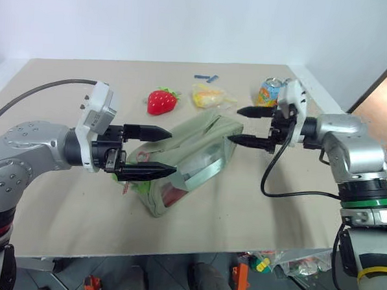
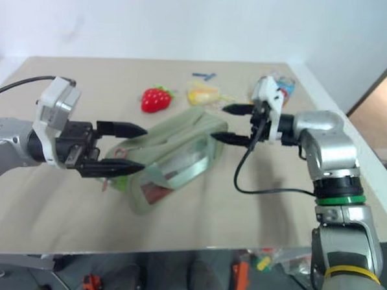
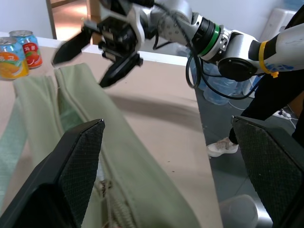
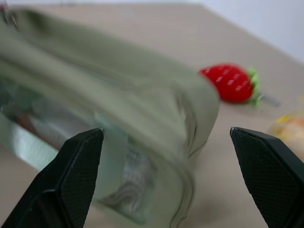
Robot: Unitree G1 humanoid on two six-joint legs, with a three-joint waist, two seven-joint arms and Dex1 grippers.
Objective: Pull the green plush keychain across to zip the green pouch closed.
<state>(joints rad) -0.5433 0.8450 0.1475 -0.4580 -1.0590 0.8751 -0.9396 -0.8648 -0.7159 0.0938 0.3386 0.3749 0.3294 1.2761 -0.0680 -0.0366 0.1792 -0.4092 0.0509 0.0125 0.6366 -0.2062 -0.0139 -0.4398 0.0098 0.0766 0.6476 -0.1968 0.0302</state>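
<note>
1. Green pouch (image 1: 196, 155) lay mid-worktop (image 1: 60, 203), long axis running from seven to one o'clock.
2. Left gripper (image 1: 155, 153) hung at its seven o'clock end and right gripper (image 1: 245, 125) at its one o'clock end, both jaws wide open, holding nothing.
3. Approach step, I judged: the green plush keychain (image 1: 143, 156) sat by the left jaws, ungripped.
4. Next called for pinching it while the right braced the pouch.

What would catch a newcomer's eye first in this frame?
The large sage-green fabric pouch with a clear window lies mid-table, flanked by two open black-fingered grippers facing each other: the left gripper at its near end, the right gripper at its far end, neither gripping it. Behind it sit a red plush strawberry, a yellow plastic packet and a colourful drink can.
</note>
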